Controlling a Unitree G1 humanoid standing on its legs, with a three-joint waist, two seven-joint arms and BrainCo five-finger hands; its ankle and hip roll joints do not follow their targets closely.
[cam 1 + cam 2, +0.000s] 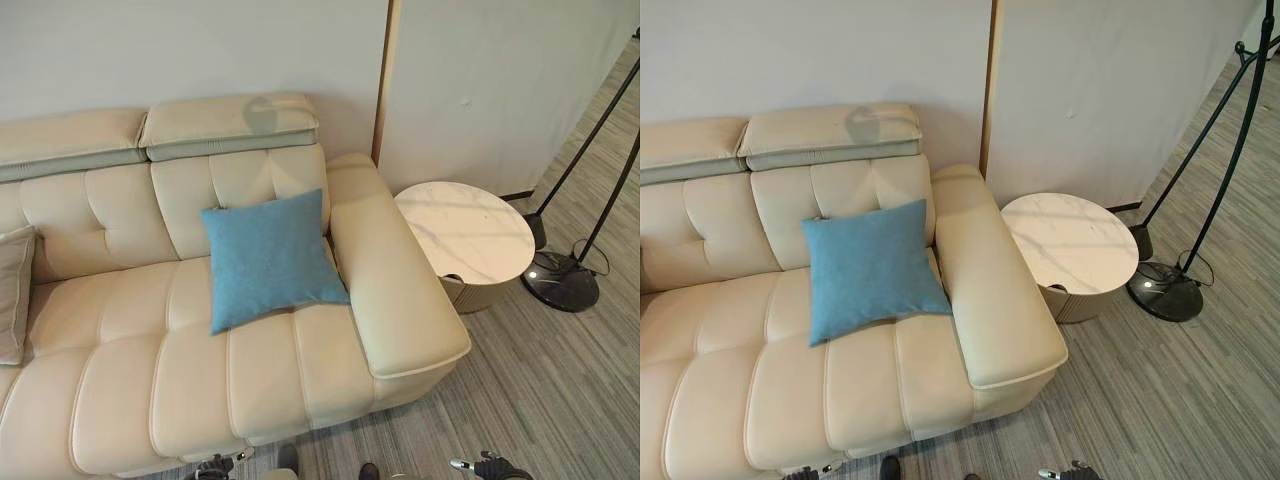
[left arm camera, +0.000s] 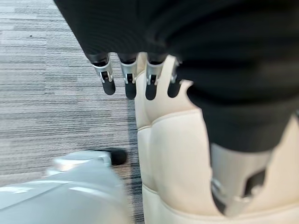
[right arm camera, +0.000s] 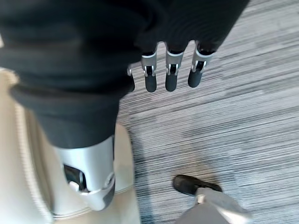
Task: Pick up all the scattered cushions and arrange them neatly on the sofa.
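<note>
Your blue cushion (image 1: 268, 258) stands propped against sofa (image 1: 120, 390) backrest, tight beside right armrest. Grey cushion (image 1: 14, 292) leans at sofa's far left edge. Your left hand (image 2: 140, 74) hangs over sofa front edge, fingers (image 2: 108, 79) straight, holding nothing. Right hand (image 3: 170, 65) hangs over carpet floor (image 3: 233, 121), fingers relaxed, empty. Round side table (image 1: 465, 232) stands beside armrest.

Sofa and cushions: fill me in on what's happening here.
Nothing is being handled right now. A blue cushion leans against the backrest of the cream sofa, next to its armrest, and a grey cushion sits at the far left of the seat. The left hand and the right hand both hang open and empty in front of the sofa, above the carpet. A round side table and a floor lamp stand beside the armrest.
</note>
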